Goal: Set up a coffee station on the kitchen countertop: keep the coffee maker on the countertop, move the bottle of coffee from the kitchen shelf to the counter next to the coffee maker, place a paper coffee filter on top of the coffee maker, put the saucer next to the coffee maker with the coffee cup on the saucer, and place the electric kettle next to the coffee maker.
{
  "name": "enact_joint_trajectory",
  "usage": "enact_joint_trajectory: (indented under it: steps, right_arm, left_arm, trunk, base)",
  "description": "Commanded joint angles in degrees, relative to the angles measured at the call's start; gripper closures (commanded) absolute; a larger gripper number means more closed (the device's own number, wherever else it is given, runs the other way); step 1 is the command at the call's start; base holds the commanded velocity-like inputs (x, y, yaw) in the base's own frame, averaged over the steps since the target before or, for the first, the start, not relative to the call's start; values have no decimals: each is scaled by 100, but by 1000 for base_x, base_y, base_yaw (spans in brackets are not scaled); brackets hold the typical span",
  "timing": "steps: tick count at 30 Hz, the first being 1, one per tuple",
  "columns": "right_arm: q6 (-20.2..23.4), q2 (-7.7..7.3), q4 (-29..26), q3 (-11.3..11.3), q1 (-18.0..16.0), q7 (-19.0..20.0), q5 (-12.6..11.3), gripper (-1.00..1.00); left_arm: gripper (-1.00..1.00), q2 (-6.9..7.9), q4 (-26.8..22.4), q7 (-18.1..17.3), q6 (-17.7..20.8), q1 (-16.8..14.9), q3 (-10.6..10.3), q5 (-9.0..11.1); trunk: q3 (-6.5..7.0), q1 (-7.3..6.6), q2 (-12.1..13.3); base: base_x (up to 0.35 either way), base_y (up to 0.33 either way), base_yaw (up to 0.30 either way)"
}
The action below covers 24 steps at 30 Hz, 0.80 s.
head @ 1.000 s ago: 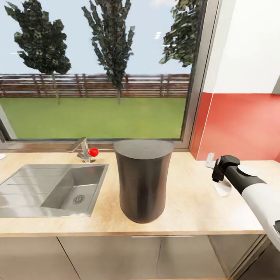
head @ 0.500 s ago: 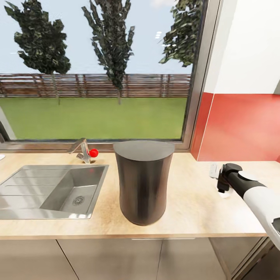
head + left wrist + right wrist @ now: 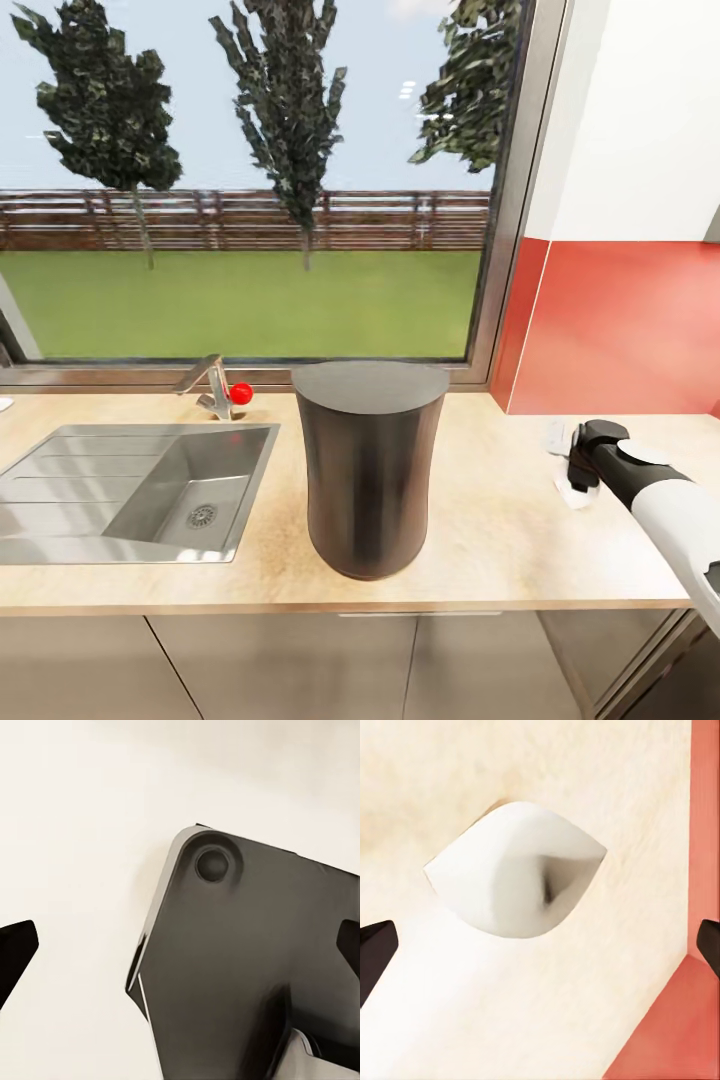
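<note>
Right gripper (image 3: 583, 465) over paper coffee filter (image 3: 514, 880) lying on kitchen countertop (image 3: 480, 520), fingers spread wide, nothing held. Coffee maker (image 3: 368, 465) upright mid-counter beside sink (image 3: 60, 500). Left gripper fingers (image 3: 15, 952) apart

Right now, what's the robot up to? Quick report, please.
Right gripper open, over white paper filter on countertop by the red wall. Coffee maker upright beside the sink. Nothing in the way.
</note>
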Motion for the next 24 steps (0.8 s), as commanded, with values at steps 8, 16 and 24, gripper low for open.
enact_joint_trajectory:
  steps: [8,16,24]
  right_arm:
    - [10,-50,-12,18,-1,-49,45,-100]
    - [10,-49,28,23,-4,-54,46,-100]
    - [-175,-49,448,19,-5,-288,38,-100]
  left_arm:
    - [-100,2,-9,-24,2,2,-18,54]
    - [-100,2,-9,-23,-21,2,-24,54]
    - [-100,3,-9,-24,-14,2,-21,57]
  trunk:
    - [-12,4,-12]
    - [-12,4,-12]
    - [-12,4,-12]
  base:
    - [106,0,0]
    - [51,0,0]
    - [22,0,0]
